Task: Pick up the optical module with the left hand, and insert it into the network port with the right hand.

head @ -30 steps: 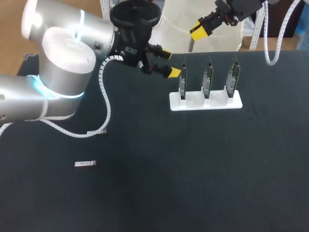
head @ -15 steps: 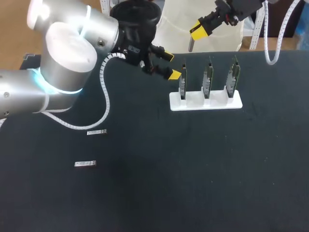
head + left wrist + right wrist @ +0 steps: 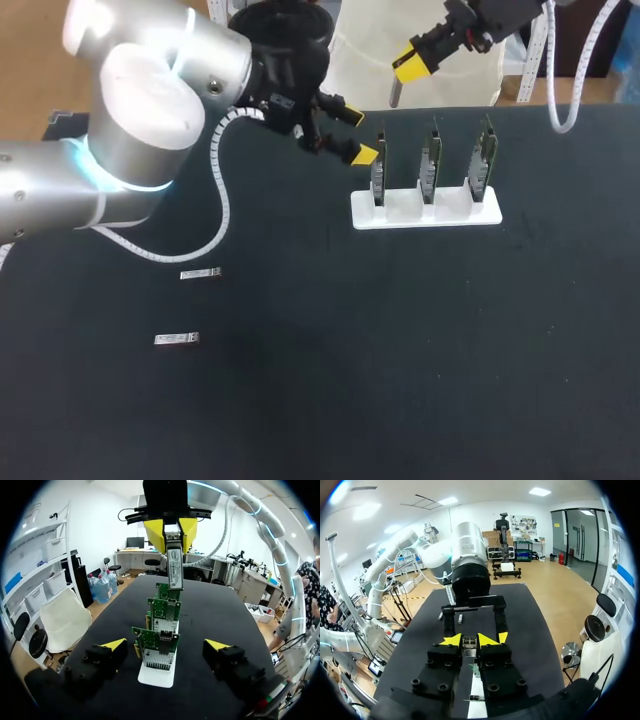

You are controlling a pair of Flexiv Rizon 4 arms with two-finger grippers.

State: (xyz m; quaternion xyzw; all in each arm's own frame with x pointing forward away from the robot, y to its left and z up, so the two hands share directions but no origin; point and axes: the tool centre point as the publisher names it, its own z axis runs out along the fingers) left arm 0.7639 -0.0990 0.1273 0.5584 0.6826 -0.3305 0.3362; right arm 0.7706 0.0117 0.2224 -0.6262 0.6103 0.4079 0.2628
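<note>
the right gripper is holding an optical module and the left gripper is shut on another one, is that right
Not quite. The left gripper is open and empty: the left wrist view shows its yellow tips wide apart, gripping nothing. The rest stands: the right gripper is shut on an optical module.

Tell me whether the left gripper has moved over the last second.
Yes, slightly. In the head view the left gripper has edged toward the leftmost card in the white holder, narrowing the gap between them.
</note>
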